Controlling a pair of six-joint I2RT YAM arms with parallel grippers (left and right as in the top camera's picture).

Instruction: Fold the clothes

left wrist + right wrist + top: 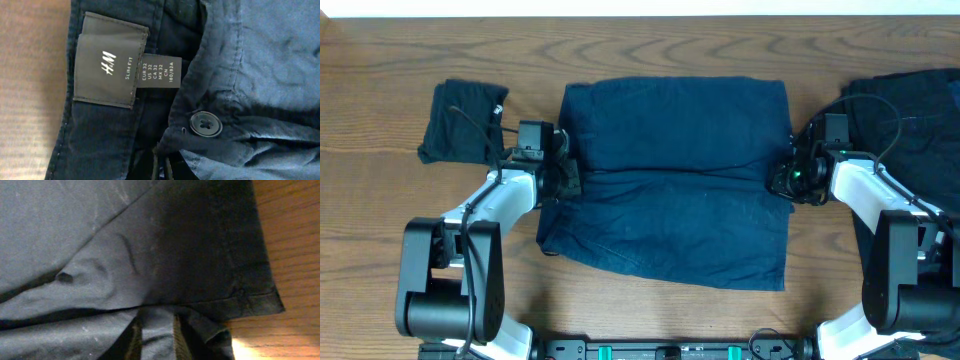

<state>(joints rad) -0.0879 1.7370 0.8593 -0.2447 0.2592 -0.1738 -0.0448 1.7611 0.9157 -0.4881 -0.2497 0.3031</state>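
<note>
Folding progress: judged part-way; navy shorts spread wide and flat, with a crease running side to side between the two grippers; reads as one fold laid, not yet a compact packet.
Position of shorts: middle of the wooden table; lower edge a little askew; side edges just beside the two arms.
Left gripper: at the left end of the crease; clenched, judged pinching the waistband cloth; own fingers barely seen in the wrist view, cloth gathering toward them just below the button.
Waistband: inner face turned up; sewn label lying flat and readable.
Right gripper: at the right end of the crease; fingers standing apart, blue cloth lying loose in the gap; judged released, not pinching.
Right edge: hem flat on the wood; darker layer over a lighter one; small wrinkles near the crease.
Black garment: small squared bundle at far left, apart from the shorts; judged already folded.
Dark garment: far right, partly out of frame behind the right arm; folded or not, cannot tell.
Remaining: further folds to bring the shorts down to a packet; smoothing at the crease; possibly the right-hand garment.
</note>
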